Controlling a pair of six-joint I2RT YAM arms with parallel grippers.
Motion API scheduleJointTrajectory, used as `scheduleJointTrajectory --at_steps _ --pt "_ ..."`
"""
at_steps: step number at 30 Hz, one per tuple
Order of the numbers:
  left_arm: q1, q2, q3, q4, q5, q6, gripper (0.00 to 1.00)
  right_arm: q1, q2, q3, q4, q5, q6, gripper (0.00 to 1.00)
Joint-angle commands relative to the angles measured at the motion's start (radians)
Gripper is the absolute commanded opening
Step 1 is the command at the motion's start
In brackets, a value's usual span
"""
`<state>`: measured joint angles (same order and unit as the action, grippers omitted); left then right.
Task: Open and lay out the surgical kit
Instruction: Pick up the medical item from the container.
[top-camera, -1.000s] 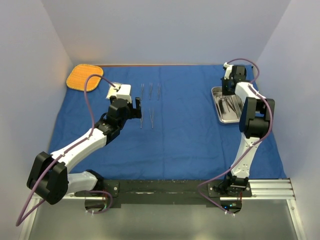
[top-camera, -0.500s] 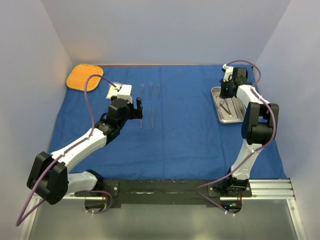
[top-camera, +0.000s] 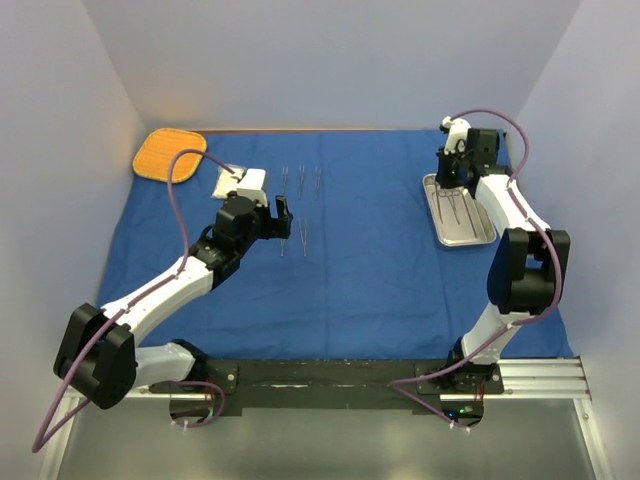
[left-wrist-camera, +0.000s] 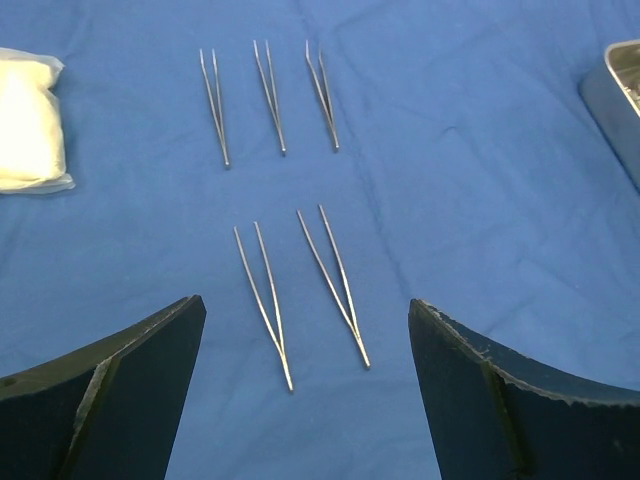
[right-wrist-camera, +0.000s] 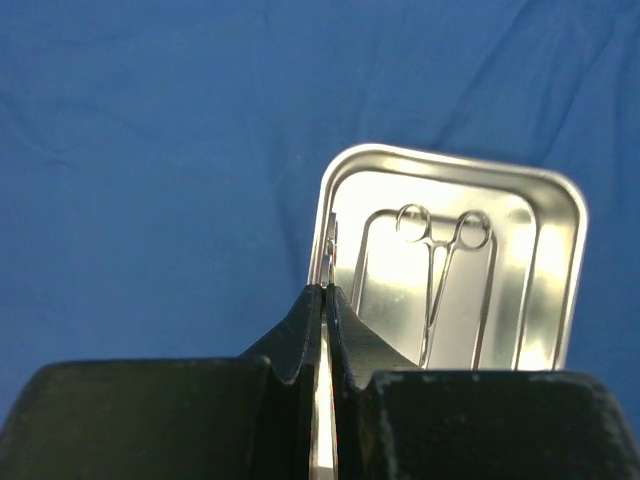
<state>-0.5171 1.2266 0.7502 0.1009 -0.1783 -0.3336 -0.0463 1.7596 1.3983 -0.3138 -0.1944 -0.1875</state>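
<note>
- The blue cloth wrap (top-camera: 370, 280) lies open and flat over the worktop, and the steel tray (top-camera: 482, 232) stands on it at the side of the right arm.
- In the tray lies one ring-handled instrument (right-wrist-camera: 440, 270). Its two rings point to the far wall of the tray.
- The right hand (right-wrist-camera: 326, 290) is above the far left corner of the tray, with its fingers pressed together. They are clenched on a slim metal instrument (right-wrist-camera: 324, 420), which shows as a shiny strip between them. Its tip comes out just at the rim of the tray. I cannot tell whether it is forceps or scissors.
- A row of three forceps (left-wrist-camera: 270, 95) lies on the cloth well apart from the tray, toward the left arm. They are side by side and do not touch each other.
- Two more forceps (left-wrist-camera: 358, 348) lie nearer to the arms than this row, about as far from the tray, also side by side and apart.
- The left hand (left-wrist-camera: 305, 303) hangs above these two forceps, on the side away from the tray. It is released, with the fingers (left-wrist-camera: 120, 400) wide apart, and it holds nothing.
- The gauze pack (top-camera: 240, 181) lies on the cloth farther from the tray than the forceps.
- The orange mat (top-camera: 170, 153) is farthest from the tray, at the far left corner.
</note>
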Motion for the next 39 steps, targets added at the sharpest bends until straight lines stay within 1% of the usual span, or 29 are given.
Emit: scheduleJointTrajectory --at_steps 1,5,10,18,23,25,26,32,39 --pt "0.009 -0.009 0.035 0.049 0.033 -0.031 0.88 -0.01 0.035 -0.035 0.064 0.035 0.011 0.0" --pt "0.009 -0.015 0.035 0.04 0.043 -0.038 0.88 -0.032 0.127 -0.004 0.07 0.02 0.022 0.0" --pt "0.009 -0.018 0.031 0.026 0.04 -0.036 0.88 -0.081 0.192 0.045 0.078 -0.014 0.068 0.0" --pt "0.011 -0.006 0.031 0.026 0.039 -0.025 0.88 -0.138 0.322 0.163 -0.011 -0.152 0.132 0.0" --pt "0.011 0.007 0.035 0.026 0.042 -0.022 0.88 -0.158 0.353 0.169 -0.025 -0.23 0.175 0.0" --pt "0.011 0.008 0.038 0.026 0.042 -0.021 0.88 -0.167 0.357 0.159 -0.005 -0.281 0.18 0.02" --pt "0.011 0.01 0.037 0.025 0.042 -0.021 0.88 -0.171 0.357 0.154 0.001 -0.295 0.222 0.02" --pt "0.011 0.011 0.038 0.023 0.042 -0.022 0.88 -0.202 0.373 0.145 0.062 -0.401 0.308 0.08" --pt "0.011 0.014 0.037 0.026 0.046 -0.021 0.88 -0.21 0.411 0.168 0.053 -0.459 0.321 0.14"
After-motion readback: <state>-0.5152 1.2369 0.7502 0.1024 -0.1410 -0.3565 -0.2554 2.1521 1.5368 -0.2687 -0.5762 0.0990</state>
